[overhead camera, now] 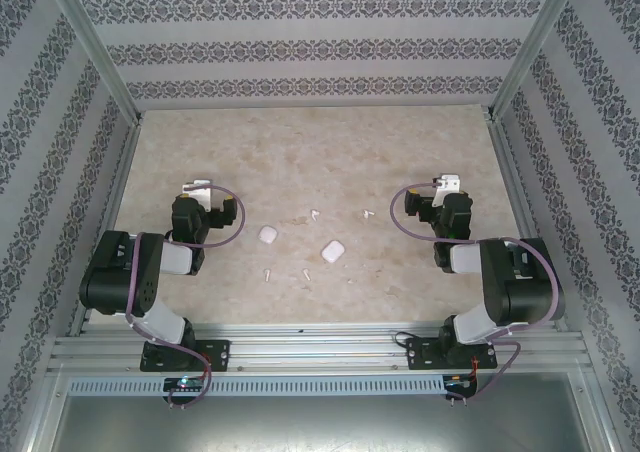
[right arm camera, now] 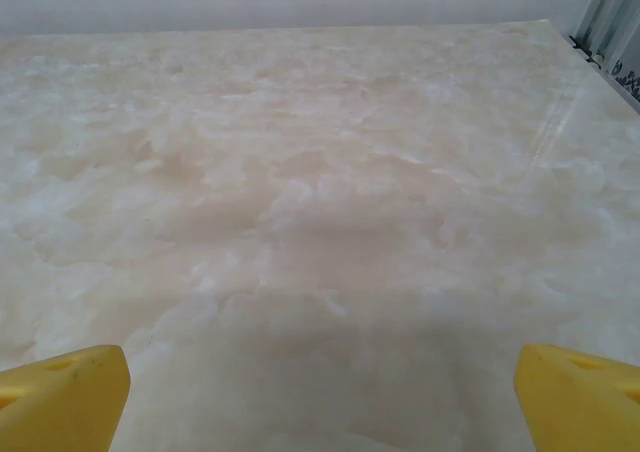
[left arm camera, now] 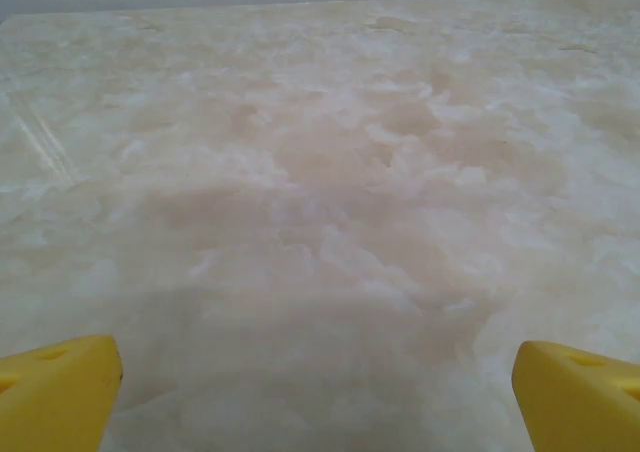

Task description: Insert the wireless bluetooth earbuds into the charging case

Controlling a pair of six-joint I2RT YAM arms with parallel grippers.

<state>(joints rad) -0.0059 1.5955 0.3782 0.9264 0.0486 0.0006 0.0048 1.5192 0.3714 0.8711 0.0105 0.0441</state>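
Yellow fingertips (left arm camera: 55,392) of your left claw (left arm camera: 315,402) spread wide over bare bench (left arm camera: 320,172), holding nothing. Your right claw (right arm camera: 320,402) likewise wide, empty. Four earbuds (overhead camera: 315,213) loose mid-bench, well apart from both claws: two beyond two white charging cases (overhead camera: 332,251), two on near side, all outside cases.

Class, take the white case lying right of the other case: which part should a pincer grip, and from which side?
Grip the charging case across its narrower width, coming down from above. It lies flat and slantwise, nothing touching it, so turn to match its slant.
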